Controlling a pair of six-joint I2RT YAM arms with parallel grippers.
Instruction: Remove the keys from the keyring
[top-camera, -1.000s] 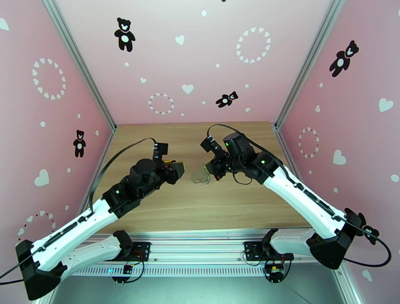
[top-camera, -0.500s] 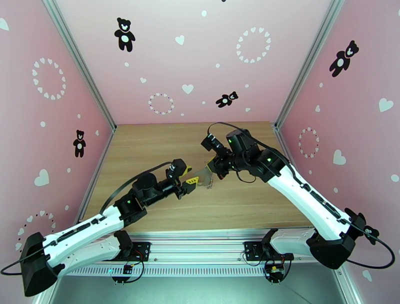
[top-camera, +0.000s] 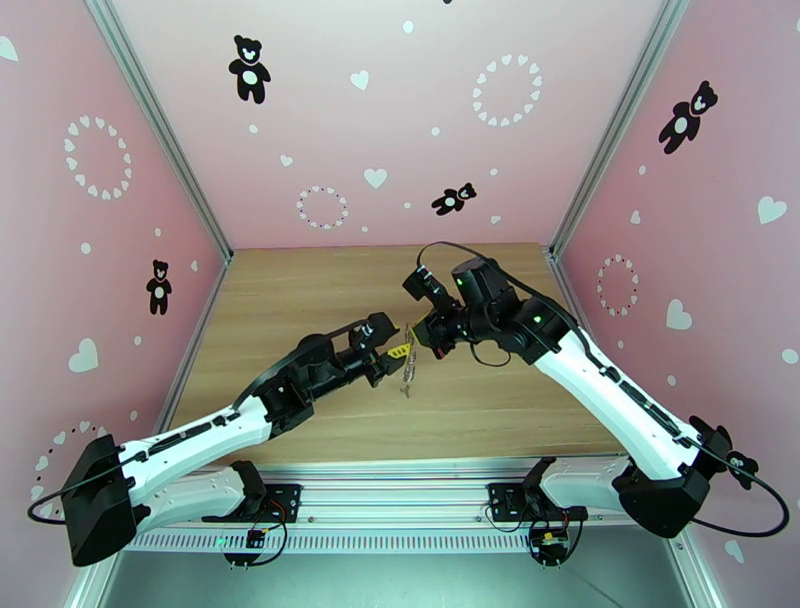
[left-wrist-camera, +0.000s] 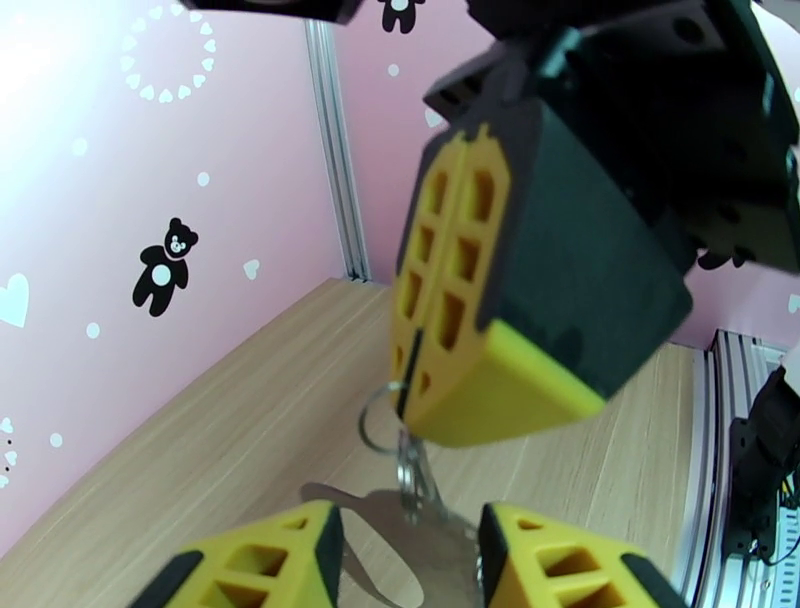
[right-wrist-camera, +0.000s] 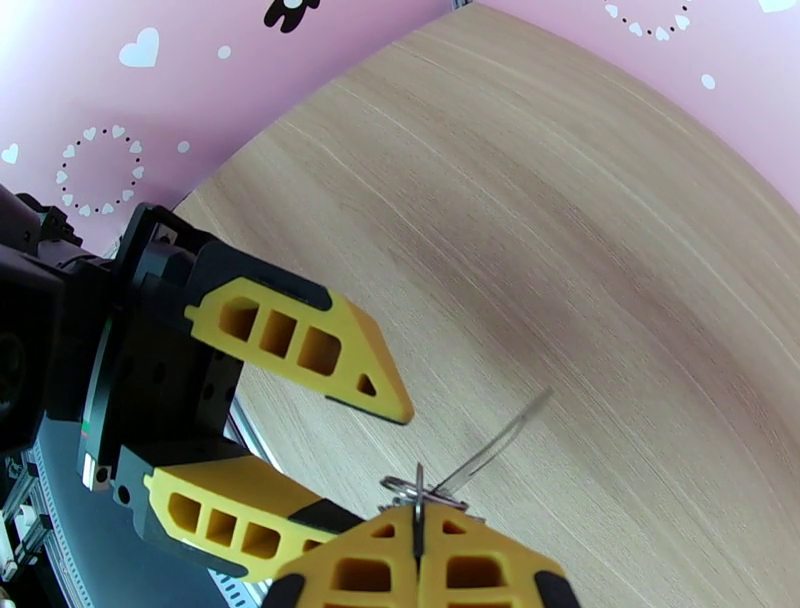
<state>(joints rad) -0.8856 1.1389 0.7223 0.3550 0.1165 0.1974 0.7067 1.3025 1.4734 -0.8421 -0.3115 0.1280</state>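
Observation:
My right gripper (top-camera: 421, 338) is shut on the small ring (left-wrist-camera: 381, 424) at the top of the keyring (top-camera: 408, 368), which hangs above the table. In the right wrist view the right gripper (right-wrist-camera: 418, 548) pinches that ring and a thin silvery loop (right-wrist-camera: 497, 438) juts out from it. Grey metal pieces (left-wrist-camera: 408, 487) dangle below the ring; I cannot tell the keys apart from the loop. My left gripper (top-camera: 398, 352) is open, its yellow fingers (left-wrist-camera: 300, 560) on either side of the dangling pieces, right below the right gripper (left-wrist-camera: 405, 398). Its fingers (right-wrist-camera: 300, 348) stand well apart.
The wooden tabletop (top-camera: 300, 290) is bare around the arms. Pink walls with bear and heart prints close in the left, back and right sides. A metal rail (top-camera: 400, 490) with both arm bases runs along the near edge.
My left arm has swung right and forward until its fingers flank the hanging keyring, and its jaws have narrowed. The keyring now hangs edge-on. The right gripper has barely moved.

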